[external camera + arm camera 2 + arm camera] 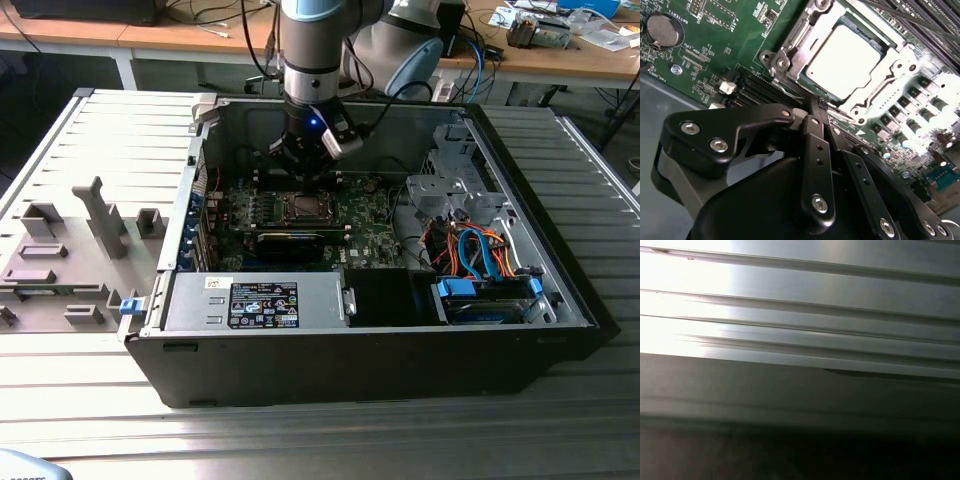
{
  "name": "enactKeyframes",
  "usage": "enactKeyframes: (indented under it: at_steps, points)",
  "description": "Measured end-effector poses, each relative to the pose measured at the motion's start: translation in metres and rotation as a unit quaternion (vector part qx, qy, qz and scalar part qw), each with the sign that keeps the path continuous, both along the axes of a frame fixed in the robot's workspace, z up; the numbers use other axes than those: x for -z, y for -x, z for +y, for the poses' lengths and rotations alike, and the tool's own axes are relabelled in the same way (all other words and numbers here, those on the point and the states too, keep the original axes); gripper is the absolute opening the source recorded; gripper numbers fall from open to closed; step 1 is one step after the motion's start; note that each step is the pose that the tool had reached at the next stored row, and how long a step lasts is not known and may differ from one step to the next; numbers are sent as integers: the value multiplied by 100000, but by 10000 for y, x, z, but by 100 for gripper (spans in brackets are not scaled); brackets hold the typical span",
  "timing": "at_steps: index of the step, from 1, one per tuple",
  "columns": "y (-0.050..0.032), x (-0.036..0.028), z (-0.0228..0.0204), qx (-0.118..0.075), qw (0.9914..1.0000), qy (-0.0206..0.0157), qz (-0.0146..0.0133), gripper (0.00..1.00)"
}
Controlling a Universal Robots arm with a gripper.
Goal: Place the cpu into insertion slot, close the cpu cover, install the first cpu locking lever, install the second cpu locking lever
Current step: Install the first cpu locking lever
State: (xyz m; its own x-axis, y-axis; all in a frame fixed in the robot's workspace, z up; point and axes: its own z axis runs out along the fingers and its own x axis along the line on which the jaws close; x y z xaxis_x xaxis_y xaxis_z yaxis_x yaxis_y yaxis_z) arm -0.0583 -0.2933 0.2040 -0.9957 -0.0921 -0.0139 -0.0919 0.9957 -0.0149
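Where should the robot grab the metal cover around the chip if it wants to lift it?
By its thin outer rim, coming from above. The cpu cover lies flat on the insertion slot with the cpu showing through its window, so no broad face is free to hold. Only an edge could be pinched, probably the one nearest the end effector.

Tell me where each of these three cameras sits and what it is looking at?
Exterior view: off the arm, looking down into the open computer case; the arm and end effector show above the insertion slot.
Second wrist view: on the arm, facing the cpu; the shut end effector shows.
First wrist view: on the arm, facing ribbed metal.
Shared: the slot, exterior and second wrist.
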Motion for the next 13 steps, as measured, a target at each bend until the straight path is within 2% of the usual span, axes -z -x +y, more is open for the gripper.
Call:
enactKeyframes:
  at_steps: [5, 13]
  points:
    - [-34, 31, -2, -59, 100000, -1, 5, 11]
    - [-49, 33, -18, -72, 100000, -23, 5, 11]
